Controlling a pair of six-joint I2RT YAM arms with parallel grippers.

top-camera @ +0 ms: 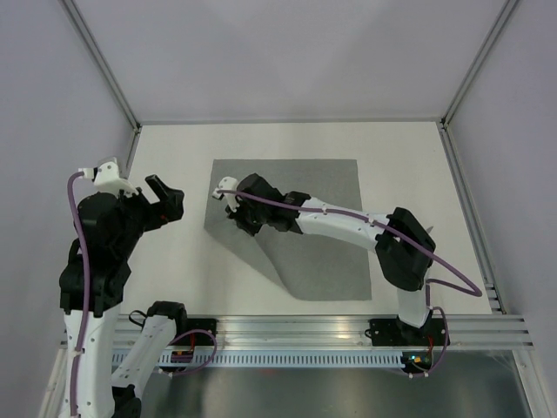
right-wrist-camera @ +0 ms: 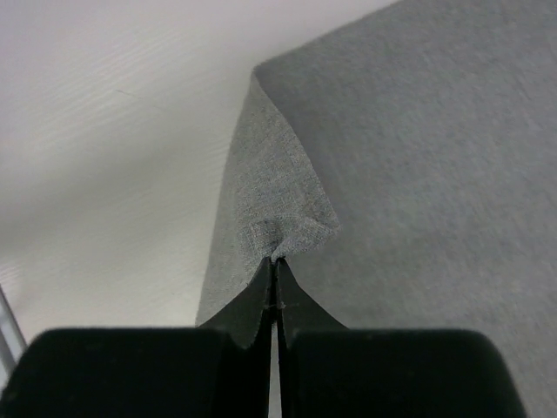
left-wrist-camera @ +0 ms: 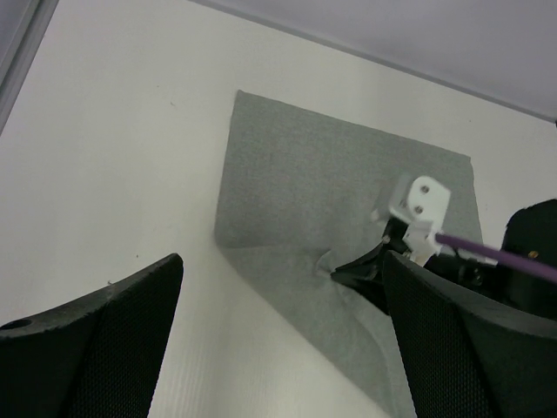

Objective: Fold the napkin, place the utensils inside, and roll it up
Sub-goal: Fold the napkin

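The napkin [top-camera: 313, 183] lies flat across the middle of the worktop [top-camera: 174, 279], a plain grey square, except for the corner that would point at the worktop's near-left corner. That corner is up off the surface and doubled over, leaving a slanted fold line along the cloth's near-left side.

And there's the grip: the right hand [top-camera: 231, 212] reaches across from the right edge and has its fingers pressed together on the very tip of that corner. The right wrist view shows it nicely, with the cloth [right-wrist-camera: 418, 174] puckering into a little peak right at the closed fingertips [right-wrist-camera: 276, 266].

This looks like soft, light, limp fabric. It drapes and creases wherever it's lifted, and it has no stiffness to hold a shape. The matte weave should give the fingers decent friction, but a thin pinch like this could slip if pulled fast. Corners and hems are the places to take it; the flat middle offers nothing to grab.

Over by the left edge of the worktop, the left hand [top-camera: 167, 200] hovers clear of the cloth, fingers spread wide and holding nothing, looking down at the fold [left-wrist-camera: 296, 183]. It'd have to come down and across, I'd say, to pin the cloth down if the fold drags it.
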